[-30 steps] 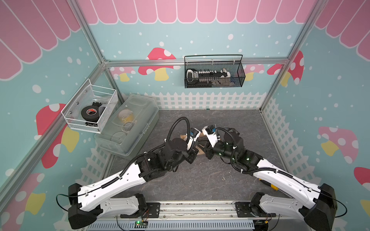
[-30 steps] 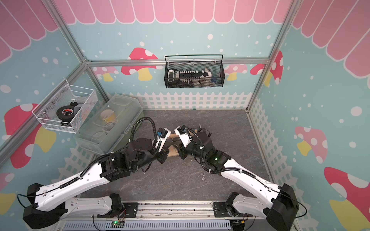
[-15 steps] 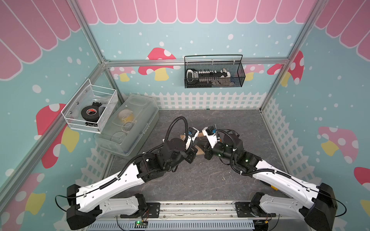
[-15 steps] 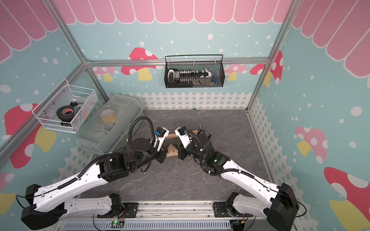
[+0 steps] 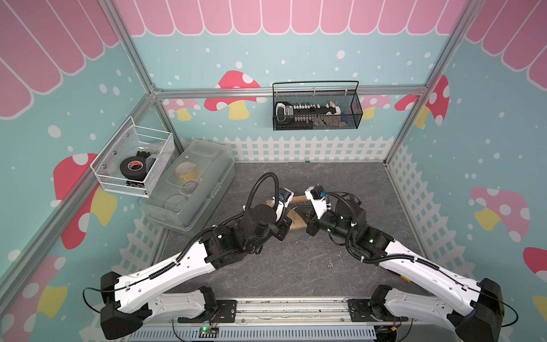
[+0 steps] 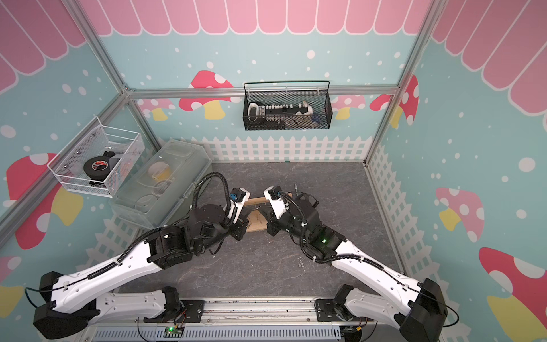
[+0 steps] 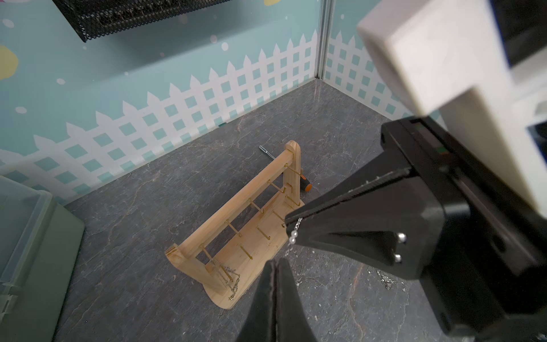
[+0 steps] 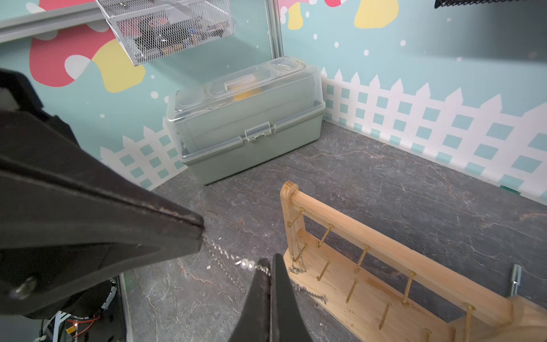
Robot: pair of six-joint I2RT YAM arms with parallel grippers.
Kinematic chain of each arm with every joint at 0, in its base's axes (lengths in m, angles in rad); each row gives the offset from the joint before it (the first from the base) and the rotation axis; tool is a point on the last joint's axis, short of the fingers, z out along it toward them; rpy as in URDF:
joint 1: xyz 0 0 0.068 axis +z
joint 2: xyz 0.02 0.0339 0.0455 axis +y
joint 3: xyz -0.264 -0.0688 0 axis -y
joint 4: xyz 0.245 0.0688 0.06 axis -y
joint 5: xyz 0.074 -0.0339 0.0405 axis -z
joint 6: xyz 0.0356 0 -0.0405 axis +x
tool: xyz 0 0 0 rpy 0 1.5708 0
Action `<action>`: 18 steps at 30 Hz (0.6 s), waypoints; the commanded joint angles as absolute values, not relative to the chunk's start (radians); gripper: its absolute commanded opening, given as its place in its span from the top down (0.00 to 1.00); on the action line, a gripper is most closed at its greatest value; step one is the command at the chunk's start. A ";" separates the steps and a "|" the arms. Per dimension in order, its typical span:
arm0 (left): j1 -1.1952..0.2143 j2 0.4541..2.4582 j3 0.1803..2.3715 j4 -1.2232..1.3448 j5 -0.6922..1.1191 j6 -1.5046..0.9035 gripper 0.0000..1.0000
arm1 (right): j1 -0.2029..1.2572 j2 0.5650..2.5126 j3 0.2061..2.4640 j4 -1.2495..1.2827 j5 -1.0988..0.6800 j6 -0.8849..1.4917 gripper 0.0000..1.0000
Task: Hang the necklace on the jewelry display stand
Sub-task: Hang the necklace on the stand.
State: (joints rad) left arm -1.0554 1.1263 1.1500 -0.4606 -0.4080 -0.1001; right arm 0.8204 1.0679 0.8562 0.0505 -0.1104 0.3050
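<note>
By the stand [image 7: 236, 204], left fingers [image 7: 266, 290] and right fingers [image 7: 340, 216] pinch the necklace [image 8: 247, 263].

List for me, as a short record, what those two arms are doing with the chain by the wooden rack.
necklace: thin pearl-dotted chain, held in the air between both tools
left tool: shut on the necklace
right tool: shut on the necklace
jewelry display stand: upright, this necklace not yet on it
other chain: already hanging from an end peg
</note>
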 commanded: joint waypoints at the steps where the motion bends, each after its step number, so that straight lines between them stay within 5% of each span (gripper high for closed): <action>1: -1.050 1.139 1.134 -0.474 -0.455 -0.076 1.00 | 0.831 1.078 0.889 0.001 -0.077 0.281 0.99; 18: -0.954 1.222 1.047 -0.405 -0.437 -0.097 1.00 | 0.856 1.255 0.973 -0.027 0.043 0.225 0.99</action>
State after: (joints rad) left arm -0.9733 1.2217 1.0607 -0.4389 -0.4507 -0.0868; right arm 0.8474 1.2331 0.9455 -0.0299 0.0055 0.2485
